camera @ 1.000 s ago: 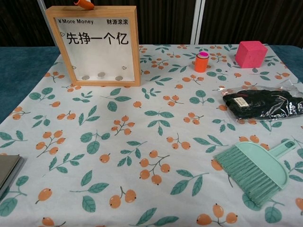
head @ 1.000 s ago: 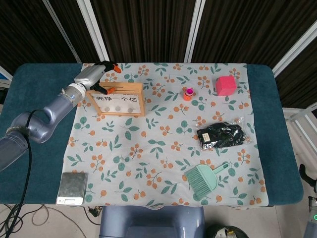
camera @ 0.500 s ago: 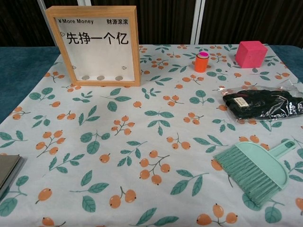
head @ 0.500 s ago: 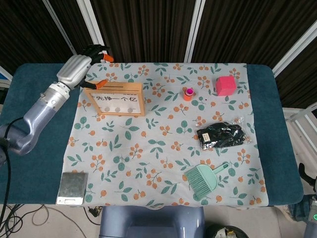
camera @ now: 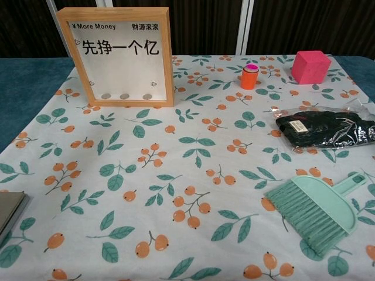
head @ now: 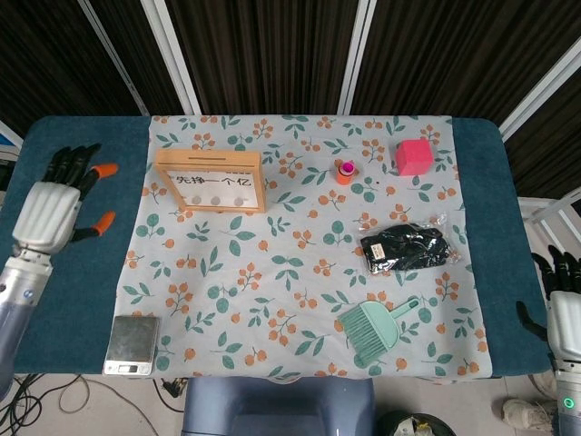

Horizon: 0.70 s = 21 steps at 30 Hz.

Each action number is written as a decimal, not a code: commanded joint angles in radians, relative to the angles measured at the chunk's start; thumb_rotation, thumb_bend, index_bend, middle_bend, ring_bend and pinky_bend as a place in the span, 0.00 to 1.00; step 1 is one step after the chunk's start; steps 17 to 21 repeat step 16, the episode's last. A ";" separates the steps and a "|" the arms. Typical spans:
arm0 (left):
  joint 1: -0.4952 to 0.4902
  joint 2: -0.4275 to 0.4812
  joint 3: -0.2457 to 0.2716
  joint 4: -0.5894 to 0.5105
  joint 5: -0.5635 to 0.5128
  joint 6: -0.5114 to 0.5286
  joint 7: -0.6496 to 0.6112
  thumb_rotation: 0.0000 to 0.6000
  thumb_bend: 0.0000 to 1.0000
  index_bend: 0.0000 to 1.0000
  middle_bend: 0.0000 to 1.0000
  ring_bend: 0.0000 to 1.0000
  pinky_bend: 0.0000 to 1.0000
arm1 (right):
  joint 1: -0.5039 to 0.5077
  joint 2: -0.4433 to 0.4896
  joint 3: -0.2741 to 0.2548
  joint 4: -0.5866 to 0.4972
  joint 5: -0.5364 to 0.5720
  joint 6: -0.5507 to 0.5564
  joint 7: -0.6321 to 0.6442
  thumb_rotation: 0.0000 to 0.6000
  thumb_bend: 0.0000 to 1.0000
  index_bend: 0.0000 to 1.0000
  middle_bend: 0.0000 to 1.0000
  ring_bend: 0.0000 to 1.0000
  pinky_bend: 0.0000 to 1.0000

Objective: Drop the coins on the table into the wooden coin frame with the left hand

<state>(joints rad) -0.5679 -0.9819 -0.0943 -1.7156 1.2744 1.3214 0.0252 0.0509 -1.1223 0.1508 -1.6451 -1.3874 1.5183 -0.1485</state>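
Observation:
The wooden coin frame (head: 211,181) stands upright at the back left of the floral cloth; in the chest view the frame (camera: 121,56) shows three coins (camera: 125,95) lying at the bottom behind its clear front. My left hand (head: 56,205) hovers over the blue table surface well left of the frame, fingers spread, holding nothing. My right hand (head: 563,309) shows at the right edge of the head view, fingers apart and empty. I see no loose coin on the cloth. Neither hand appears in the chest view.
An orange cap-topped small bottle (head: 344,171) and a pink cube (head: 413,156) sit at the back right. A black packet in plastic (head: 406,247) and a mint hand brush (head: 377,327) lie on the right. A grey metal box (head: 132,344) sits front left.
My left hand has drawn away from the top of the frame, moving left and toward the front, off the cloth. My right hand has come into view at the right edge.

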 commanded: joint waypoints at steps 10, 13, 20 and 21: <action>0.238 -0.070 0.141 0.013 0.037 0.167 0.060 1.00 0.26 0.20 0.00 0.00 0.00 | 0.027 0.015 -0.046 0.030 -0.082 -0.035 0.001 1.00 0.39 0.17 0.07 0.02 0.00; 0.264 -0.088 0.148 0.036 0.033 0.165 0.032 1.00 0.26 0.20 0.00 0.00 0.00 | 0.027 0.014 -0.046 0.035 -0.090 -0.027 0.006 1.00 0.39 0.17 0.07 0.02 0.00; 0.279 -0.100 0.136 0.061 0.043 0.187 0.031 1.00 0.26 0.19 0.00 0.00 0.00 | 0.026 0.008 -0.043 0.042 -0.095 -0.016 0.019 1.00 0.39 0.17 0.07 0.02 0.00; 0.279 -0.100 0.136 0.061 0.043 0.187 0.031 1.00 0.26 0.19 0.00 0.00 0.00 | 0.026 0.008 -0.043 0.042 -0.095 -0.016 0.019 1.00 0.39 0.17 0.07 0.02 0.00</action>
